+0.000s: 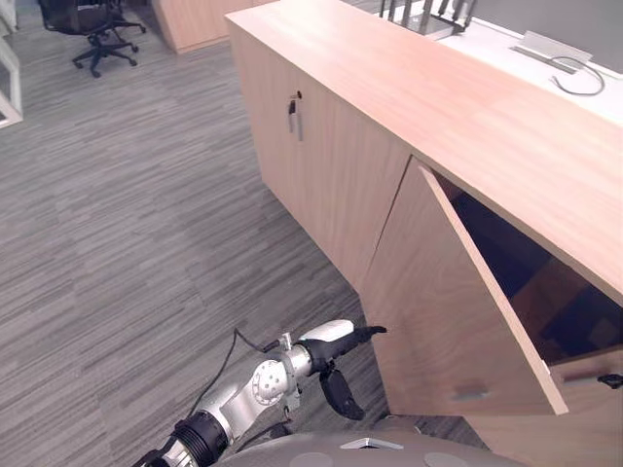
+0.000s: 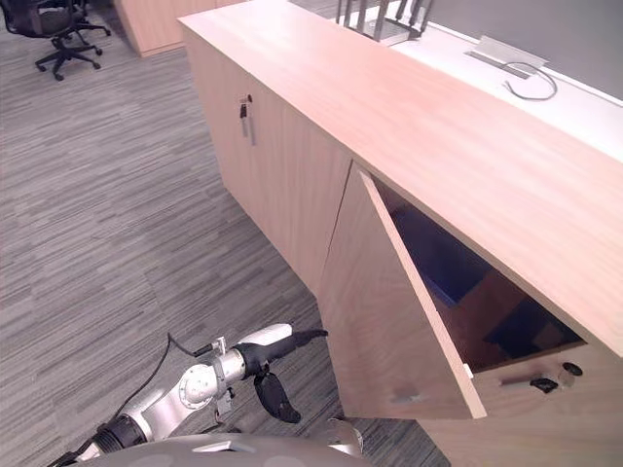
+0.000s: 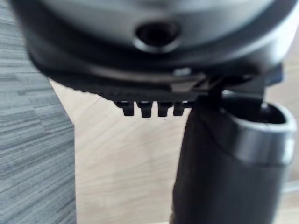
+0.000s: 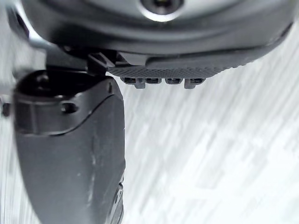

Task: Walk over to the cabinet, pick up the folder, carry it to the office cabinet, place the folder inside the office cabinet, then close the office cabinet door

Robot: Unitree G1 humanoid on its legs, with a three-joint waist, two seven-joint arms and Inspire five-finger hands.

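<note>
- The two head views are taken from above, looking down and forward at the office cabinet, its open door and the carpeted floor. Nearly the same scene is shared by both, slightly offset sideways.
- The left wrist view is taken very close along the left robot hand, facing the door's wood panel, with a strip of floor seen beside it.
- The right wrist view is taken equally close along the right robot hand, facing the floor.
</note>
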